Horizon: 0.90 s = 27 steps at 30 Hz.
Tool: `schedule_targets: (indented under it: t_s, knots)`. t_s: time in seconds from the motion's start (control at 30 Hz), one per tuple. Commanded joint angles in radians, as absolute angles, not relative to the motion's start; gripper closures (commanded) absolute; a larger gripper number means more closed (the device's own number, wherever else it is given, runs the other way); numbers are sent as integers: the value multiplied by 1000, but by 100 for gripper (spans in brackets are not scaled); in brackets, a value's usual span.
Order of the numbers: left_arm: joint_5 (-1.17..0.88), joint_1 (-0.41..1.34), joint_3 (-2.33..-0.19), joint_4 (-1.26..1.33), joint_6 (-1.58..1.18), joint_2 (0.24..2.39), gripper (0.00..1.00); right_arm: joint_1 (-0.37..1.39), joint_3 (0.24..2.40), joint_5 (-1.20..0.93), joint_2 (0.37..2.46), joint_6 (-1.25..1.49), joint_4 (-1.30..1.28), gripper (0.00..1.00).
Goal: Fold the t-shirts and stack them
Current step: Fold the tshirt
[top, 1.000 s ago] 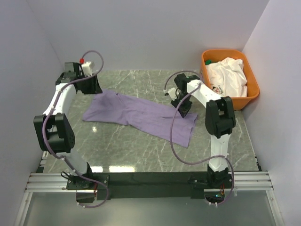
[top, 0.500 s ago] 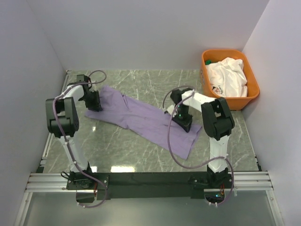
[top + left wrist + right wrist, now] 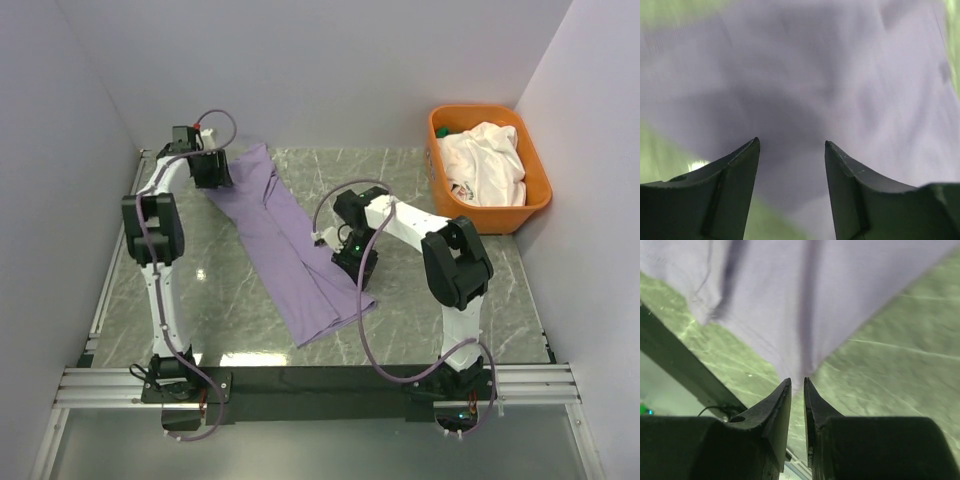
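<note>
Judged limp and light, the purple shirt (image 3: 280, 240) is best taken at its edges. Its right edge is pinched by the right gripper (image 3: 797, 385), and the left gripper (image 3: 791, 143) is spread apart over the far end.

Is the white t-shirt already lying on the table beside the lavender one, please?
No, the white t-shirt sits bundled inside the orange tub, and only the lavender t-shirt lies on the table.
</note>
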<state>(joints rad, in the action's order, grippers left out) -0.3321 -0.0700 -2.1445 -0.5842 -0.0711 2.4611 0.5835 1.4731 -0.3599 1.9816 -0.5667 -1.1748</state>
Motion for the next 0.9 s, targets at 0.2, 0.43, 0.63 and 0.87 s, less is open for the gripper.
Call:
schedule_targets:
  t_s: [0.2,0.43,0.63,0.87]
  knots:
    - [-357,-32,-1783,-483,-74,2082,47,572,1557,-279,2057,-471,-1022,78]
    - [-341,-31,-1770,-494,-117,2112,47,597,1553,-268,2157,-454,-1022,80]
    - [-312,-15,-1808,-521,-130,2149,48,659,1388,-271,2102,-463,-1015,84]
    - [-245,40,-1793,-537,-130,2183,49,796,1180,-327,1980,-456,-985,93]
